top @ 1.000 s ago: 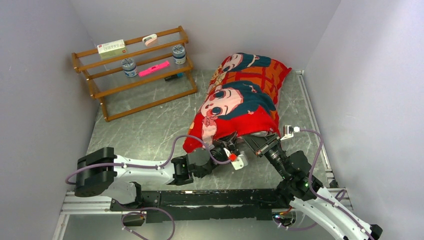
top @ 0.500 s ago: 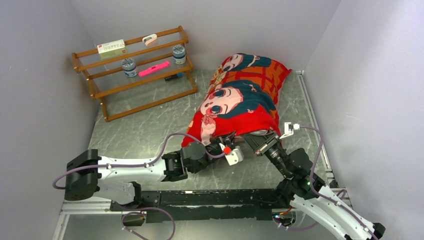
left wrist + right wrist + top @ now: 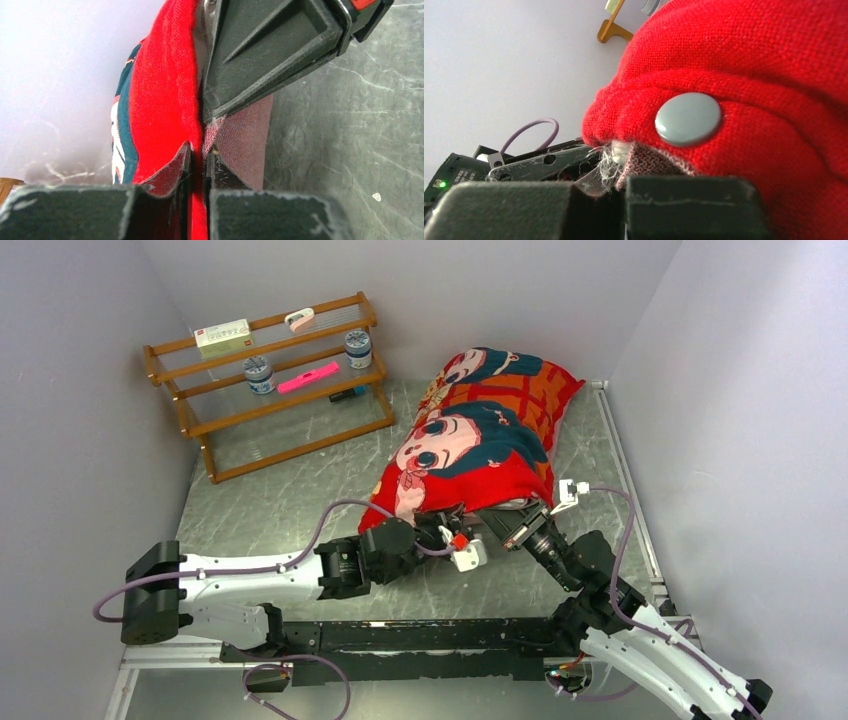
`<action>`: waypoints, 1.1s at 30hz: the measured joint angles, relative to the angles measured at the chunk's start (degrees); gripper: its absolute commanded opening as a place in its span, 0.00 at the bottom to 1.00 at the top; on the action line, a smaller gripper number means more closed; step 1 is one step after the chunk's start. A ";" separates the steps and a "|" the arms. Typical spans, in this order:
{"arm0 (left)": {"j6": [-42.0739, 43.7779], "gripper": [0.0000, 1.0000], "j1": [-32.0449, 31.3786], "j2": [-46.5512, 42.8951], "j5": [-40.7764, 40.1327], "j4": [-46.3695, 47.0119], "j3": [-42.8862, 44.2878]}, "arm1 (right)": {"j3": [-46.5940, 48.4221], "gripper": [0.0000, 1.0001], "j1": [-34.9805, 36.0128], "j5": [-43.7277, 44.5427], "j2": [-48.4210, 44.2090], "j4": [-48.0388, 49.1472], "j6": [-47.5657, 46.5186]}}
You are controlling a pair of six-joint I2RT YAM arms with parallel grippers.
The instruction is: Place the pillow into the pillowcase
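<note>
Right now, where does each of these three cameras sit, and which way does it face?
Top external: above and behind the arms, looking down on the table; both arms, the pillowcase and a wooden rack show.
Left wrist: on the left arm, looking along the left gripper, shut on the pillowcase hem.
Right wrist: on the right arm, looking past the right gripper at a grey snap.
Shared: all three show the red pillowcase.

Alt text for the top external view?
The left claw and right claw pinch the near edge of a plump red cartoon-print pillowcase on a grey marbled table. A wooden rack holding jars stands far left.
</note>
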 measured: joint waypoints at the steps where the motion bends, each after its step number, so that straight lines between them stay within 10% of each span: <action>1: -0.09 0.07 0.09 0.00 0.00 -0.92 0.55 | 0.00 0.00 0.00 -0.09 0.09 0.17 -0.04; 20: -3.87 0.39 1.57 1.07 2.34 -7.74 5.60 | 0.07 0.00 -0.13 -0.96 0.28 1.79 -1.66; 24: -3.78 0.89 1.57 0.96 2.29 -7.34 5.42 | 0.07 0.00 -0.13 -0.96 0.26 1.88 -1.62; 33: -3.58 0.79 1.57 0.11 0.24 -2.54 2.60 | 0.04 0.00 -0.13 -1.40 0.46 2.01 -2.47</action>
